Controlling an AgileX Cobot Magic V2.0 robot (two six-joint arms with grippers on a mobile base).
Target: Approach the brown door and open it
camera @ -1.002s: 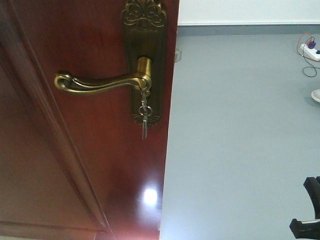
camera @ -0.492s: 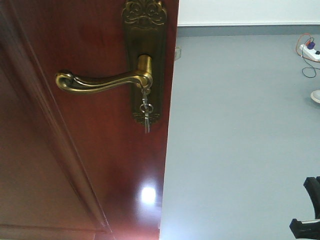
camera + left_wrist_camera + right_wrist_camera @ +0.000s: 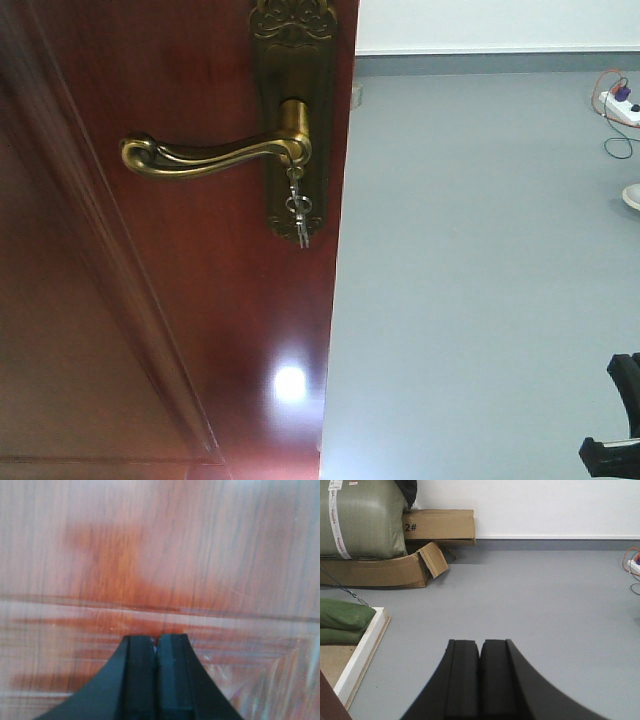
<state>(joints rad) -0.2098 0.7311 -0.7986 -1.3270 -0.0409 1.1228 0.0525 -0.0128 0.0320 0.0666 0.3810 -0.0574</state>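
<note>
The brown door (image 3: pixel 180 320) fills the left half of the front view, glossy reddish wood with panel moulding. Its brass lever handle (image 3: pixel 210 157) points left from an ornate backplate (image 3: pixel 292 60), and small keys (image 3: pixel 297 208) hang below the hub. The door's free edge runs down at mid-frame. My left gripper (image 3: pixel 156 639) is shut, its tips close against the door's (image 3: pixel 160 555) moulded panel. My right gripper (image 3: pixel 480 642) is shut too, empty, hovering over grey floor. A black part of the right arm (image 3: pixel 615 420) shows at the lower right.
Grey floor (image 3: pixel 480 260) lies right of the door, up to a white wall. A power strip with cables (image 3: pixel 618 105) lies far right. In the right wrist view: cardboard boxes (image 3: pixel 437 527), a green sack (image 3: pixel 362 517), and a white wooden frame (image 3: pixel 362 652) holding green bags.
The handle and keys have shifted a little right and up in the front view. The keys swing. The light spot on the door slid left.
</note>
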